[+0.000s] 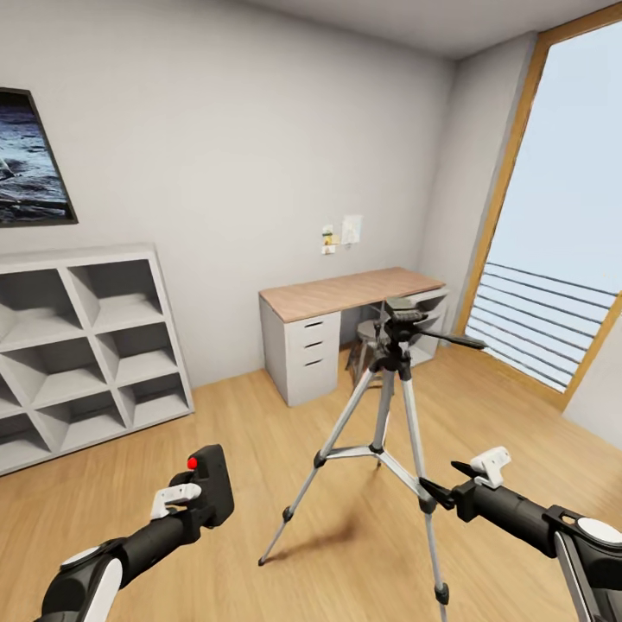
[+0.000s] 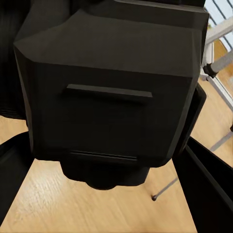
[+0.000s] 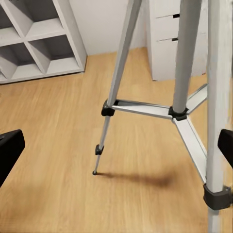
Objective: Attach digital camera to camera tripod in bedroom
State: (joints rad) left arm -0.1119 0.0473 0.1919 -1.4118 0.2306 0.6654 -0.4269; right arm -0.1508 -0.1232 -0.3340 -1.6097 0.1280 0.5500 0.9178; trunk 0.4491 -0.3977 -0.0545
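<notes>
In the head view my left gripper is shut on the digital camera, a chunky black body with its red button facing up. It hangs low at the left, well short of the camera tripod. The tripod stands mid-floor on silver legs, with its black head and pan handle bare. In the left wrist view the camera sits close up between the dark fingers. My right gripper is open beside the tripod's front right leg. The right wrist view looks past the fingertips at the tripod legs.
White cube shelves line the left wall under a black-framed picture. A wood-topped desk with drawers stands behind the tripod, with a grey stool under it. A tall window with railing fills the right. Plank floor lies open around the tripod.
</notes>
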